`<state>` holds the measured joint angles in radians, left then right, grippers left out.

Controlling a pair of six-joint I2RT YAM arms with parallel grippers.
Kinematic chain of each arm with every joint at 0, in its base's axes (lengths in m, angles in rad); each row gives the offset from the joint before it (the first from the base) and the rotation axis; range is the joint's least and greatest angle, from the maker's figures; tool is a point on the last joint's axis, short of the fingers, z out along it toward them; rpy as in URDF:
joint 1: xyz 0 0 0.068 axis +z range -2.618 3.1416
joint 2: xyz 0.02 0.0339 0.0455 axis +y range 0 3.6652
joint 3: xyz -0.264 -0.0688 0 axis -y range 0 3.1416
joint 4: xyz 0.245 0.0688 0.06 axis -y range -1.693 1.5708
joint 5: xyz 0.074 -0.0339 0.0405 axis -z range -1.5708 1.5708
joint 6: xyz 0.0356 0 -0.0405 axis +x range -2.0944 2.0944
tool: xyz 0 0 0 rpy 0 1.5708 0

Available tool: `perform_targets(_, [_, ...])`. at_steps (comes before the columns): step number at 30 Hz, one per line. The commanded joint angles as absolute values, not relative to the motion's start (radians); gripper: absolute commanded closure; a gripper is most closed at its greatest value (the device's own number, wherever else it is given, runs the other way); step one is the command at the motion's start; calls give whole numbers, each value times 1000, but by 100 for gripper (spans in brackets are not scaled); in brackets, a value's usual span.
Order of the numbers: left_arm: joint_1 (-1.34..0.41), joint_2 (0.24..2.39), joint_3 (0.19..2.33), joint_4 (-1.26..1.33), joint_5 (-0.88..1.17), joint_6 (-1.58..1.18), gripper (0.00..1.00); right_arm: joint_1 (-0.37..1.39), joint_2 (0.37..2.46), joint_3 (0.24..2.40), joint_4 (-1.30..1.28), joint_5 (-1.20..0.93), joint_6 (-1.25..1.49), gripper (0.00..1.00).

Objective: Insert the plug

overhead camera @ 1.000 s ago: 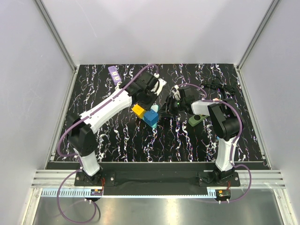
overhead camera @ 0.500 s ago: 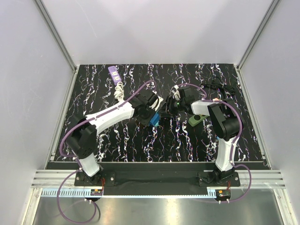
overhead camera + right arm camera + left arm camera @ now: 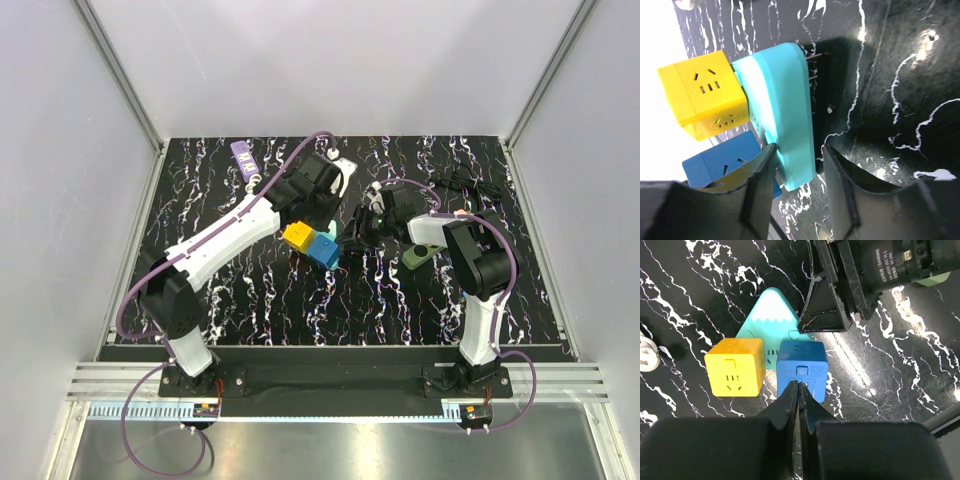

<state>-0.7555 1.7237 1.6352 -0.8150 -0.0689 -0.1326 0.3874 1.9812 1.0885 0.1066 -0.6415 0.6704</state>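
A teal triangular plug piece (image 3: 771, 315) with metal prongs (image 3: 815, 64) lies against a yellow socket cube (image 3: 735, 366) and a blue socket cube (image 3: 802, 365), mid-table in the top view (image 3: 323, 250). My left gripper (image 3: 799, 386) is shut and empty, its tips hovering over the blue cube's near face. My right gripper (image 3: 796, 165) straddles the teal piece (image 3: 785, 110). The left finger (image 3: 757, 185) touches it, and the right finger (image 3: 842, 180) stands a little apart. In the top view the right gripper (image 3: 358, 232) is just right of the cubes.
A purple power strip (image 3: 242, 155) lies at the back left with a white cable and plug (image 3: 345, 170) near it. A green object (image 3: 422, 257) lies beside the right arm. A black cable (image 3: 470, 185) lies at the back right.
My left arm dipped down over the cubes half a second ago and has now lifted back, uncovering the yellow cube. The right arm has stayed in place.
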Motion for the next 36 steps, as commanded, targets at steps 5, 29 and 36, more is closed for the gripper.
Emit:
perform_targets(5, [-756, 1775, 1626, -830, -75, -141, 97, 396, 1898, 1080, 138, -580, 669, 43])
perform_targets(29, [-772, 1806, 1387, -673, -93, -250, 100, 331, 1689, 965, 120, -362, 684, 37])
perform_targets(36, [-758, 1789, 1565, -768, -159, -199, 100, 330, 1690, 973, 117, -393, 661, 37])
